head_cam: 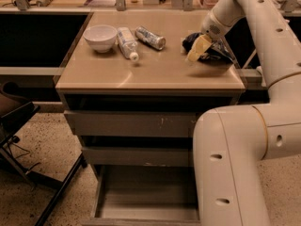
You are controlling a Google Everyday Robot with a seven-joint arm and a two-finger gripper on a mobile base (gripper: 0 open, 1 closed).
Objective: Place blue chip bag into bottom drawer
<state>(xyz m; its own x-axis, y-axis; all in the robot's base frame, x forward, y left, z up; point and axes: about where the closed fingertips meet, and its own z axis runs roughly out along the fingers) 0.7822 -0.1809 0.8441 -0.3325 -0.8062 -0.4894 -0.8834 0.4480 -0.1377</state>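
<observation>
The blue chip bag (212,52) lies crumpled on the cabinet top at its right edge, dark blue with white marks. My gripper (197,49) is down at the bag's left side, its yellowish fingers (199,46) touching or just over the bag; part of the bag is hidden behind it. The bottom drawer (146,197) is pulled out below, a shallow grey tray with a bare floor. My white arm covers the drawer's right part.
A white bowl (100,36), a white tube (127,43) and a silver can (150,37) lie on the cabinet top (150,74) left of the bag. Two upper drawers (131,124) are nearly closed. A dark chair frame (28,140) stands at the left.
</observation>
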